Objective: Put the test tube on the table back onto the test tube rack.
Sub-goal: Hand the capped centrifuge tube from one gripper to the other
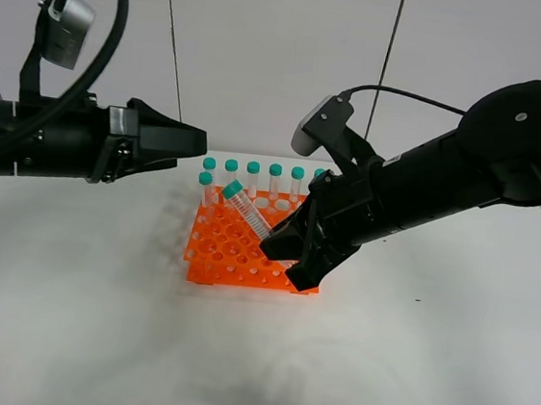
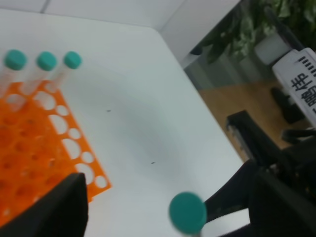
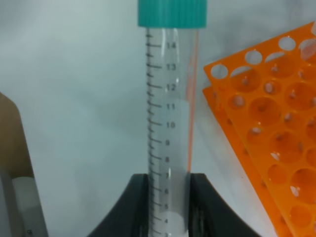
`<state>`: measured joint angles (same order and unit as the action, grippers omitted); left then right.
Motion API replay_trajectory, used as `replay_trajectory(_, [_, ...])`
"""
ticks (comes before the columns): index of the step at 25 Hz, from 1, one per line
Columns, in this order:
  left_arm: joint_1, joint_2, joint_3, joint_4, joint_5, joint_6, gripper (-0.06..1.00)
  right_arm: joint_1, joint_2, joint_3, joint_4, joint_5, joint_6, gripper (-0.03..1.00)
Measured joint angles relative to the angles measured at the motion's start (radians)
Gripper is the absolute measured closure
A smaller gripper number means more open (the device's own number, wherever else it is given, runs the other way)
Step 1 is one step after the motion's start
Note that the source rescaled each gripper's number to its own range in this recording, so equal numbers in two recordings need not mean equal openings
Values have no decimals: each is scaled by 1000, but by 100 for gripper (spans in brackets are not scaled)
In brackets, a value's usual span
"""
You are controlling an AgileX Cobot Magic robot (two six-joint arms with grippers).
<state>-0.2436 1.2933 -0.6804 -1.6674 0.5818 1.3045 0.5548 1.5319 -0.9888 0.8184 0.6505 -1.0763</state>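
Behind, capped tubes [image 1: 252,172] lining rack [image 1: 215,255], test tube [image 1: 246,210] tilted above.

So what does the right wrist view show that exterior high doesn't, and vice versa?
Right wrist only: the readable numbers printed on the test tube. Exterior high only: the left claw, open, and the capped tubes standing at the back of the test tube rack. Both: the right claw shut on that tube, the orange rack, the white table.

left hand [image 1: 197,143]: wide open (level, raised) | right hand [image 3: 168,195]: clamped, angled down
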Motion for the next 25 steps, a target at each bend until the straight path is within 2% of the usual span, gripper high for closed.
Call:
replay_trajectory(4, [-69,46,0,-50,-11,63,-5,0,0,0,4,0,0,96])
replay_trajectory(11, [-142,115,-21,-54,-16,76,-5,0,0,0,7,0,0,96])
replay_trajectory(18, [-164,125,-58,-58,-25,80,-5,0,0,0,7,0,2,96])
replay_trajectory(21, [-164,125,-58,-58,-26,80,-1,0,0,0,9,-5,10,96])
replay_trajectory(25, [-164,125,-58,-58,-26,80,1,0,0,0,47,-12,13,96])
